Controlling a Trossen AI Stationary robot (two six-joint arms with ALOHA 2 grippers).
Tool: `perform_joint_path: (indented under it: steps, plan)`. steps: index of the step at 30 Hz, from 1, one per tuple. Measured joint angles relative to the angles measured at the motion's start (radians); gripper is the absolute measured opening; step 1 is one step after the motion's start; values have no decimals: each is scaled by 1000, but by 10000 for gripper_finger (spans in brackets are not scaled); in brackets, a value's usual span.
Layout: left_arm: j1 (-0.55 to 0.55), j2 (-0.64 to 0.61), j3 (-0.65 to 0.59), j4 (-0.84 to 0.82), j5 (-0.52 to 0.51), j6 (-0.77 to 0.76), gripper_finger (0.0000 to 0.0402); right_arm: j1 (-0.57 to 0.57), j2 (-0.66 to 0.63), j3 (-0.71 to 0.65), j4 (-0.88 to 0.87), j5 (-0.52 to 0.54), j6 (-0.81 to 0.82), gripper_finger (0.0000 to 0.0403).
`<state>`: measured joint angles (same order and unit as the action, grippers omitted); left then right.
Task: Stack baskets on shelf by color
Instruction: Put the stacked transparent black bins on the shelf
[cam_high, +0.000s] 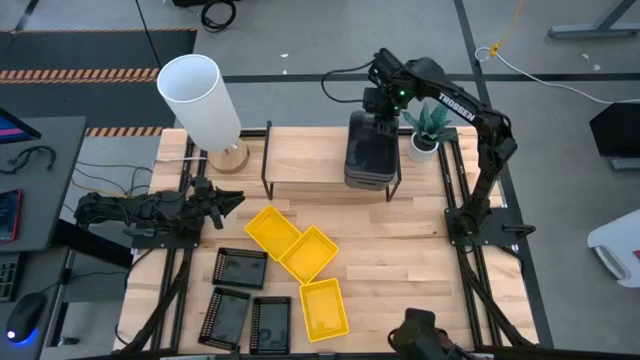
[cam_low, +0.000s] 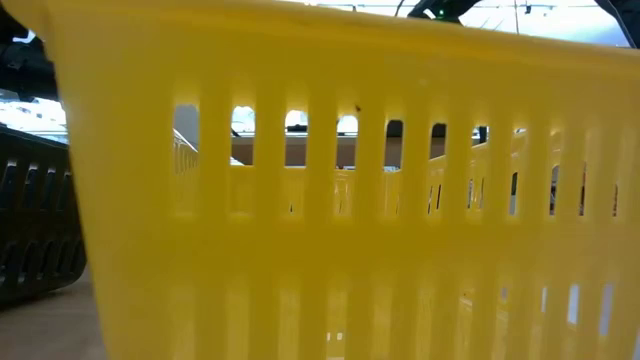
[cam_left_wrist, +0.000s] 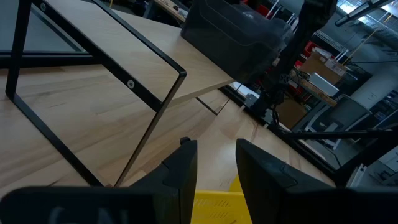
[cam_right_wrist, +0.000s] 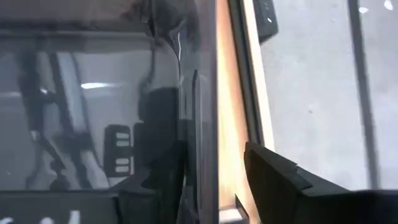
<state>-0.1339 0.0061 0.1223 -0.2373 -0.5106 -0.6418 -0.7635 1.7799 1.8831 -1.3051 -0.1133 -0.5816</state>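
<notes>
The right hand (cam_high: 378, 108) stands open astride the rim of the smoky-grey basket stack (cam_high: 368, 150) on the shelf (cam_high: 310, 160), apparently letting it settle there, while the left hand (cam_high: 228, 203), half-open and empty, waits beside the shelf near yellow baskets (cam_high: 298, 254).

- Robotics lab or workshop, not a home.
- Wooden tabletop (cam_high: 400, 250) stands on a grey concrete floor (cam_high: 560, 90) with black-and-yellow hazard tape (cam_high: 60, 75) and loose cables (cam_high: 530, 65).
- 2 dark arms bolted on black frame rails (cam_high: 470, 230).
- Desk at the side carries a keyboard (cam_high: 8, 275) and mouse (cam_high: 22, 318).
- Left wrist view: cardboard boxes (cam_left_wrist: 320, 65), cluttered benches and metal framing behind the table.
</notes>
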Motion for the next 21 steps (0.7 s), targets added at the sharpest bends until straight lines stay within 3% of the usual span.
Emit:
perform_joint_path:
  steps: [7,17,21]
  plan:
    - [0,0,0,0,0,0,117,40,0,69,-22,203,-12,179]
    - [0,0,0,0,0,0,117,97,-2,233,-58,160,76,180]
    - [0,0,0,0,0,0,117,140,-2,275,-117,85,142,179]
